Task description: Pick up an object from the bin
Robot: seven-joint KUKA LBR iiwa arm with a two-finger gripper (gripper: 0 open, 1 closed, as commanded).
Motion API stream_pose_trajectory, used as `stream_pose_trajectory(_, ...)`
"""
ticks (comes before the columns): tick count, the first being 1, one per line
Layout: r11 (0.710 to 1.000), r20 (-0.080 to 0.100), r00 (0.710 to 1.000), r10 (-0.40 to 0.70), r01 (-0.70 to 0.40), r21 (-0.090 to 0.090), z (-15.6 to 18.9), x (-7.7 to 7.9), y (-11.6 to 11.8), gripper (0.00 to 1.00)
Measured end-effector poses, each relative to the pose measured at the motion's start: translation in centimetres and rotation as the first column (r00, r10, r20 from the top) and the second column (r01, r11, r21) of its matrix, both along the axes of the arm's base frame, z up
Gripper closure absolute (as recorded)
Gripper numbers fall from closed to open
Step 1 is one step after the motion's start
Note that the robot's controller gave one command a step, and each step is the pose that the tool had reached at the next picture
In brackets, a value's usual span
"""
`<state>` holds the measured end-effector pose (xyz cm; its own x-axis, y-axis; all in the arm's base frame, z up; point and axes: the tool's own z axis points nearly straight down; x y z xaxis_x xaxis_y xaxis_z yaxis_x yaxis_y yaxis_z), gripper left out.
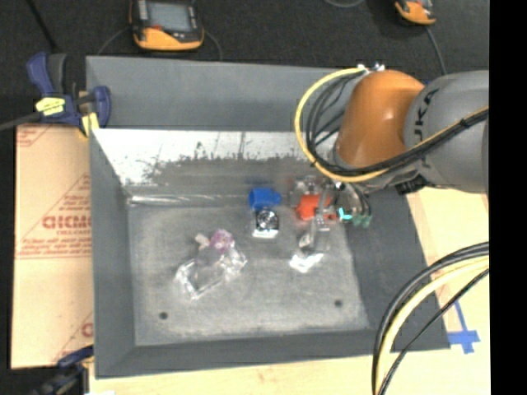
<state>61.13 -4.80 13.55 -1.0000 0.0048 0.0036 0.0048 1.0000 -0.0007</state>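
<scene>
My gripper (pixel 314 230) hangs low over the right middle of the bin floor, under the orange wrist cover. Just below it lies a small clear, whitish piece (pixel 306 262). A red bit (pixel 308 208) shows at the gripper's upper left; I cannot tell whether it is loose or part of the gripper. To the left are a blue block (pixel 263 197) and, touching its lower edge, a small shiny metal piece (pixel 265 221).
A crumpled clear plastic thing with a pink-purple cap (pixel 211 266) lies left of centre on the floor. The arm and its cables cover the bin's right rear corner. Bare floor stretches along the front and left walls.
</scene>
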Motion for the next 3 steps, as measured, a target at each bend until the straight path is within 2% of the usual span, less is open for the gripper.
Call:
stream_pose_trajectory(1,0.991,0.01,0.991,0.13,-0.13,-0.006,0.9,-0.3,-10.0,0.0)
stream_pose_trajectory(2,0.966,0.001,0.966,0.258,-0.258,0.0,-6.7,-1.8,-6.3,0.0)
stream_pose_trajectory(3,0.966,0.008,0.966,0.257,-0.257,-0.003,-6.4,-1.5,-6.5,1.0)
